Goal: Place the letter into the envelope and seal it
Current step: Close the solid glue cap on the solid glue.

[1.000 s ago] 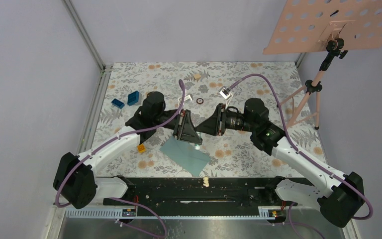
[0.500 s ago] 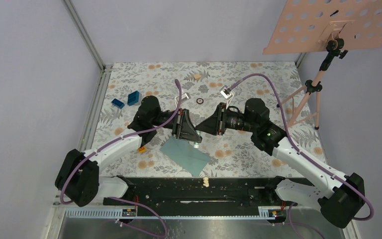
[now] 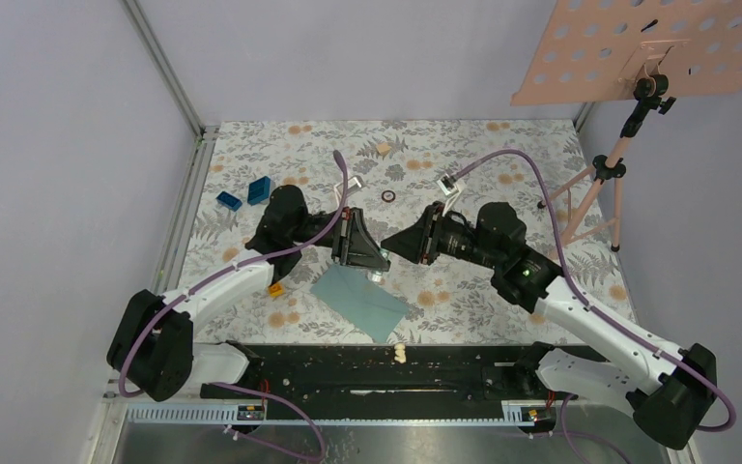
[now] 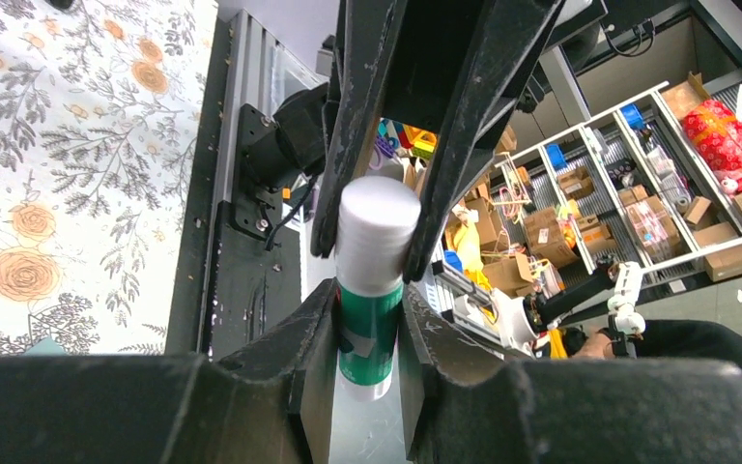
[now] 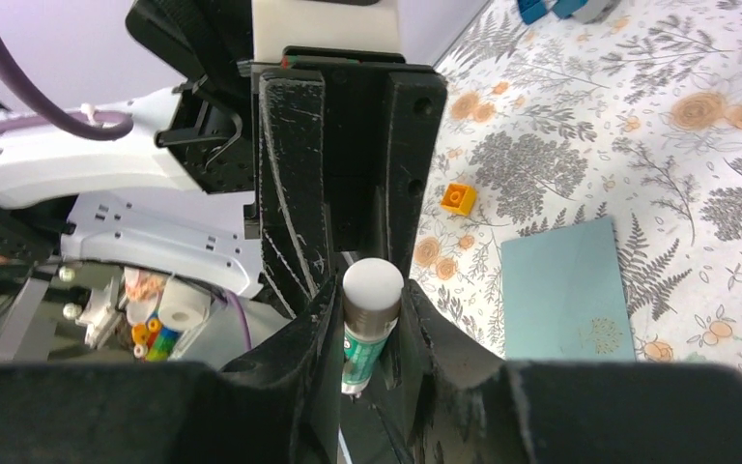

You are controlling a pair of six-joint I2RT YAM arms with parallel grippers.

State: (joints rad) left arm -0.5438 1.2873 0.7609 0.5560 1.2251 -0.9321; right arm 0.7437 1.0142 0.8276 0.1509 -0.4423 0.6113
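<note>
L gripper, glue stick over envelope edge.

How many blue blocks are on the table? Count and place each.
2. The smaller blue block lies near the far-left edge; the larger blue block right of it. Arms may hide more.

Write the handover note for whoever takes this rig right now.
Left claw: shut on the glue stick, around its green body.
Right claw: shut on the same glue stick from the opposite end, so the stick is held between both claws above the table.
Envelope: flat on the table just below the claws, with nothing holding it.
Letter: not seen in any view. It may be inside the envelope, but that cannot be confirmed.
Done: glue stick picked up.
Left: probably uncap it, glue the flap, press it shut.
</note>
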